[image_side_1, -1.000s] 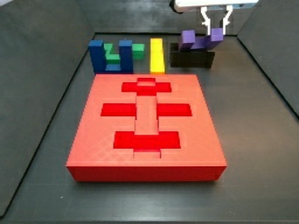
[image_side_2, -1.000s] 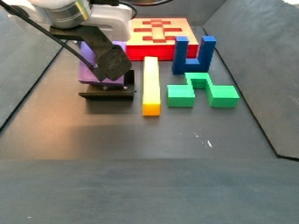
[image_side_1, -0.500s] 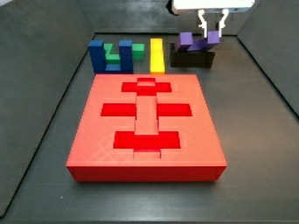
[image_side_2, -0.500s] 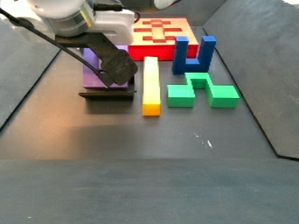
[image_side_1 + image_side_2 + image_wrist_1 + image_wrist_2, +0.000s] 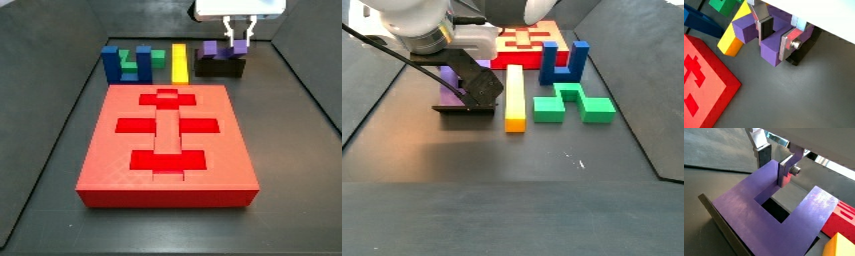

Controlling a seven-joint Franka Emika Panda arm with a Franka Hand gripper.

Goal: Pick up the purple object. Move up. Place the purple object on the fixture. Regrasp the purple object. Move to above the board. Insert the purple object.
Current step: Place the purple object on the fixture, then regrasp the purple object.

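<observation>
Gripper [image 5: 775,36]: at the fixture [image 5: 222,68], beyond the board [image 5: 167,140]; silver fingers [image 5: 785,170] straddle one prong of the purple object [image 5: 764,198], pads seemingly pinching it. Purple object: resting on the fixture, beside the yellow bar [image 5: 515,97]. Blue block [image 5: 564,62] and green block [image 5: 572,104]: near the bar.

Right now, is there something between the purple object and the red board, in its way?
Nothing visible. The purple object rests on the fixture with the gripper astride one prong; the floor toward the board lies bare.

Even, soft overhead light, with some glare on the purple object. Side views are small and slightly coarse. The gripper [image 5: 776,36] casts faint shadows and looks sharp in both wrist views.
</observation>
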